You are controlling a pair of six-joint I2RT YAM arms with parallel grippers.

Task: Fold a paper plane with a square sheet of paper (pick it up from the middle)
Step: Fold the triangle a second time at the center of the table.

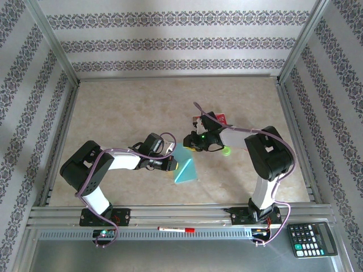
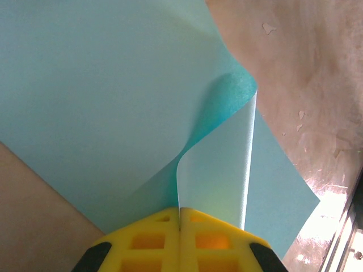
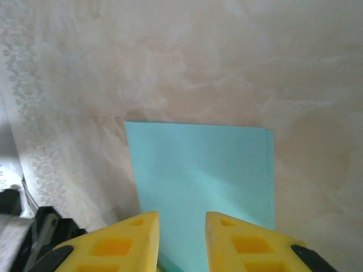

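Top external view: the square sheet of paper (image 1: 188,170) lies on the tabletop (image 1: 142,107) between the two arms, nearer the front rail than the back wall. The left tool (image 1: 174,165) is at the sheet's left edge and the right tool (image 1: 195,147) hangs over its far end. A red packet (image 1: 221,119) sits behind the right tool, near it but apart from the paper. Bare tabletop lies to the left and toward the back, so there is room to sweep a flap across.

Left wrist view: the left tool (image 2: 180,224) has its yellow pads pressed together on a flap of the sheet (image 2: 102,102). The flap curls up off the rest, which lies flat. This looks like an early fold, with no dart shape yet. The next move probably calls for carrying the flap over until its edge meets the opposite edge, then pressing the crease down. The sheet's near corner points at the metal frame to the right, close to it.

Right wrist view: the right tool (image 3: 181,241) has its pads apart with nothing between them, above the far part of the flat paper (image 3: 198,170). A doubled edge shows on the paper's right side. It seems placed to pin the sheet while the flap comes over.
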